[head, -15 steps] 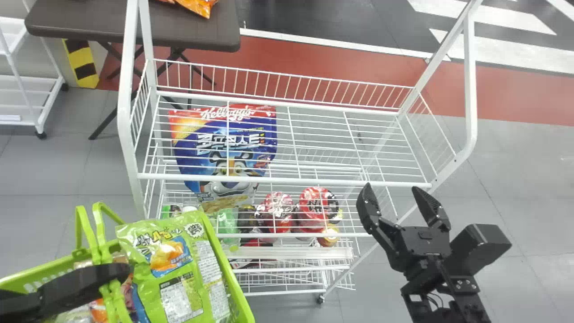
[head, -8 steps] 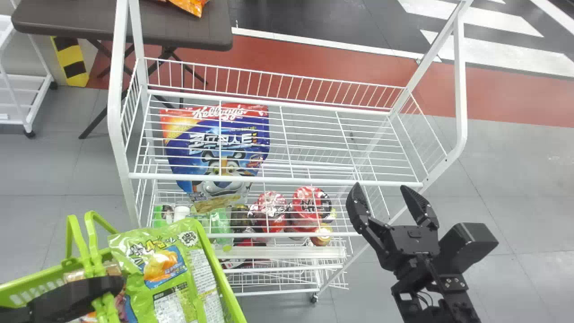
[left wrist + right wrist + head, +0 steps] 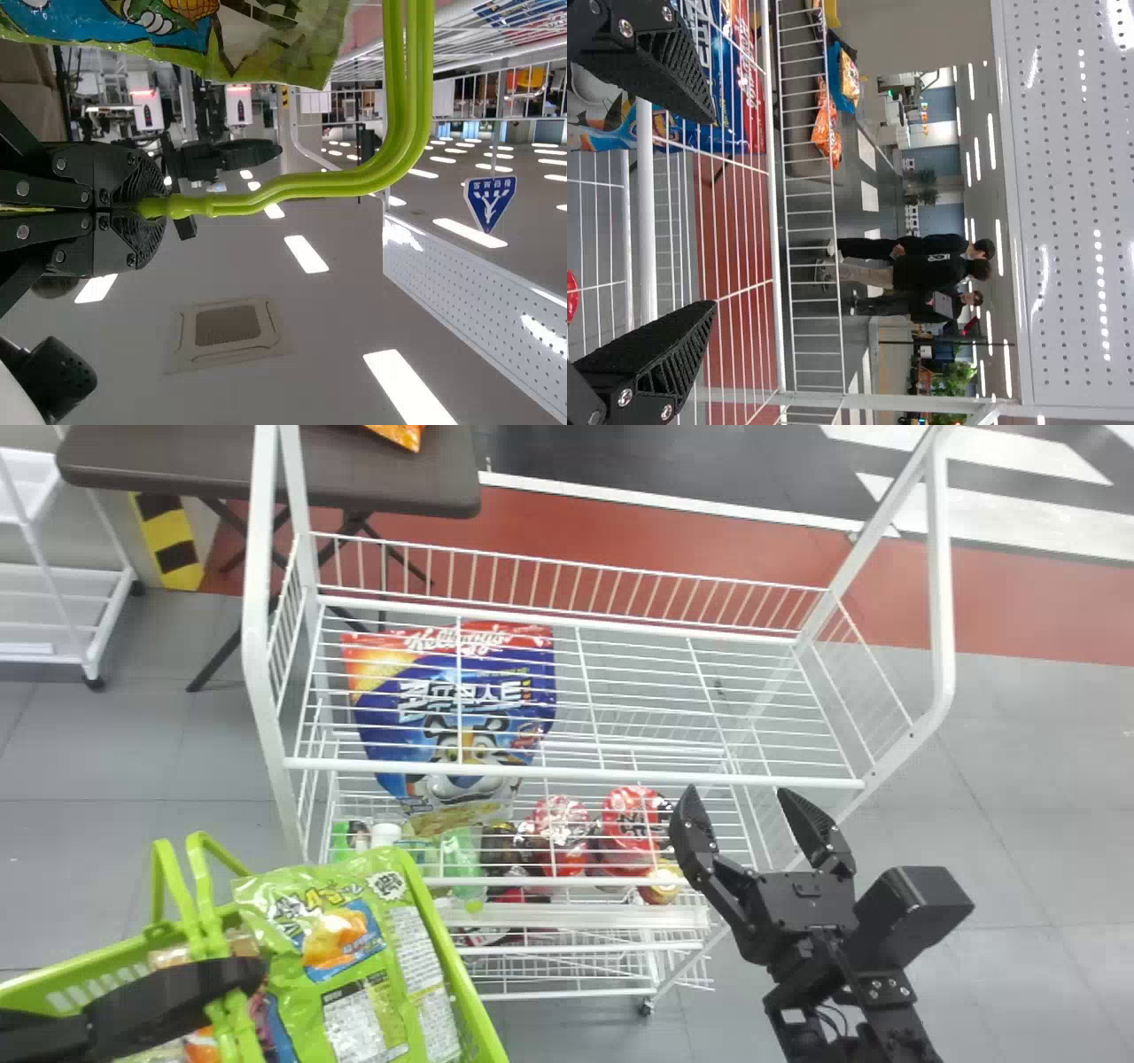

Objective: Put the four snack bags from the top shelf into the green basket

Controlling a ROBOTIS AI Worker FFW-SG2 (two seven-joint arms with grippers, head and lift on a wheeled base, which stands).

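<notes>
Your left gripper [image 3: 237, 974] squeezes the handles [image 3: 202, 890] of the green basket [image 3: 477, 1001] in its fingers. A big green snack bag [image 3: 354, 939] sits in the basket on top of more bags [image 3: 273, 1027], but you cannot tell how many. Your right gripper [image 3: 737, 792] has its fingers wide apart, near the front right corner of the top shelf [image 3: 620, 774]. Through that shelf's wires, on the left, you see a blue bag [image 3: 399, 731]. Behind, an orange bag [image 3: 403, 436] lies on a brown table [image 3: 381, 483]
</notes>
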